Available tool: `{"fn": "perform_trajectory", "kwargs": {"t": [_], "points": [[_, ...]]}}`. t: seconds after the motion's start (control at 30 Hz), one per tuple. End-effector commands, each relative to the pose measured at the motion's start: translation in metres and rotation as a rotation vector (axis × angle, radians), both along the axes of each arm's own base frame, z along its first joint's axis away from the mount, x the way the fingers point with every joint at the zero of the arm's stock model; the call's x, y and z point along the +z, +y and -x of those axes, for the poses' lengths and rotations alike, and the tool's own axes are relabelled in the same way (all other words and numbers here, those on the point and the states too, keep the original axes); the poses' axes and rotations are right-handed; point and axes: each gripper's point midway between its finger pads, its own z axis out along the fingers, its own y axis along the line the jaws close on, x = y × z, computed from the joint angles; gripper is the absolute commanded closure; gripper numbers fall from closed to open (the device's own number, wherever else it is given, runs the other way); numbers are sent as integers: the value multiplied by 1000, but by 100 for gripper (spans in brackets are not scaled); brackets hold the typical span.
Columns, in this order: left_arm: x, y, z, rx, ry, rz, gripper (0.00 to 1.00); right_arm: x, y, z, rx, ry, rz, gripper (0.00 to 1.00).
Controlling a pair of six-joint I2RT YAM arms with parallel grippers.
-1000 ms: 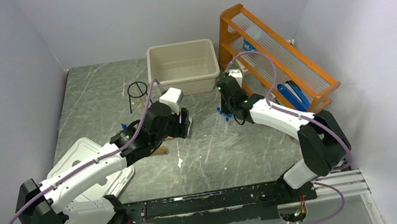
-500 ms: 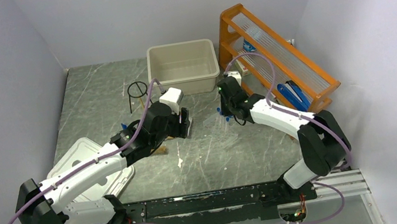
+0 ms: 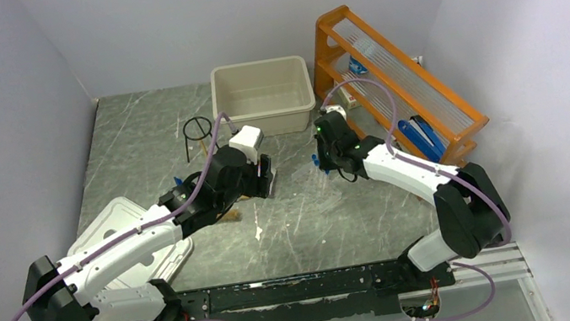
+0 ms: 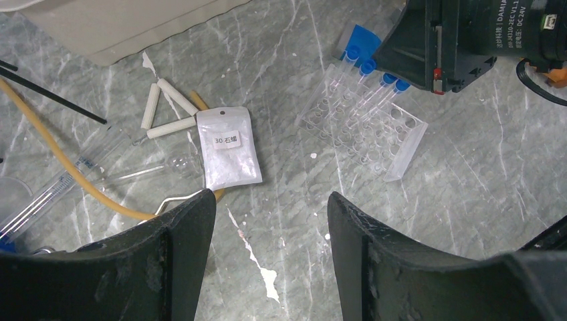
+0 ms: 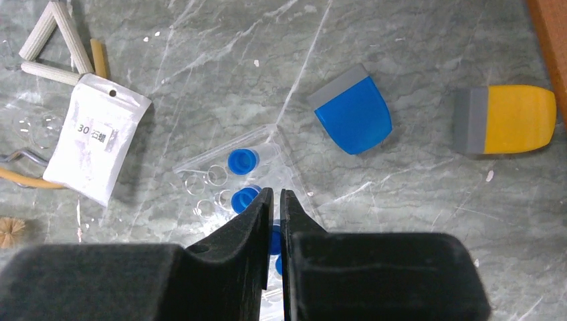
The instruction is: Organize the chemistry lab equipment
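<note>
Right claw (image 5: 276, 194) shifted slightly, pinched narrow above blue-capped tubes (image 5: 243, 160); left claw (image 4: 271, 200) unmoved, wide.

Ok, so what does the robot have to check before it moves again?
1. Is the left gripper open and empty? Ok.
2. Is the white plastic packet lying flat in front of it, with nothing on top? Ok.
3. Is the right gripper lined up over the blue-capped clear tubes? Ok.
4. Is the right gripper, its jaws almost together, pinching a tube? Cannot tell.
5. Are the two grippers apart from each other? Ok.
6. Is the beige plastic tub open, with room inside? Ok.
</note>
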Motion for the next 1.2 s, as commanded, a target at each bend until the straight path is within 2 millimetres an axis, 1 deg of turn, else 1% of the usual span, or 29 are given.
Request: {"fn": "perform_trajectory", "kwargs": {"t": [0.0, 0.17, 0.3, 0.4, 0.47, 0.6, 0.77, 0.8, 0.83, 0.87, 1.03, 1.1, 1.17], "points": [[-1, -4, 2, -9, 8, 15, 34, 0, -3, 10, 10, 25, -12, 88], [0, -3, 2, -9, 6, 18, 34, 6, -3, 9, 2, 11, -22, 87], [0, -3, 2, -8, 7, 17, 34, 16, -6, 2, -25, -26, -15, 84], [0, -2, 2, -6, 6, 16, 34, 30, -8, -3, -42, -71, -24, 79], [0, -2, 2, -5, 7, 18, 34, 35, -7, -4, -41, -84, -27, 75], [-1, -2, 2, 1, 12, 20, 33, 38, -7, -2, -19, -79, -20, 67], [-8, 5, 0, 59, 38, 0, 33, 44, 4, 6, 54, -86, -62, 59], [-11, 9, -3, 91, 47, -10, 31, 47, 6, 7, 64, -93, -68, 58], [-14, 15, -5, 127, 61, -22, 27, 50, 7, 7, 71, -98, -72, 56], [-20, 25, -8, 176, 85, -42, 23, 53, 8, 8, 80, -105, -76, 55], [-43, 71, -29, 370, 223, -46, 19, 64, 21, 11, 105, -131, -104, 51], [-44, 90, -40, 434, 257, -6, 19, 68, 29, 13, 118, -144, -129, 51], [-32, 106, -56, 496, 232, 39, 19, 72, 36, 13, 124, -160, -153, 50]]}}
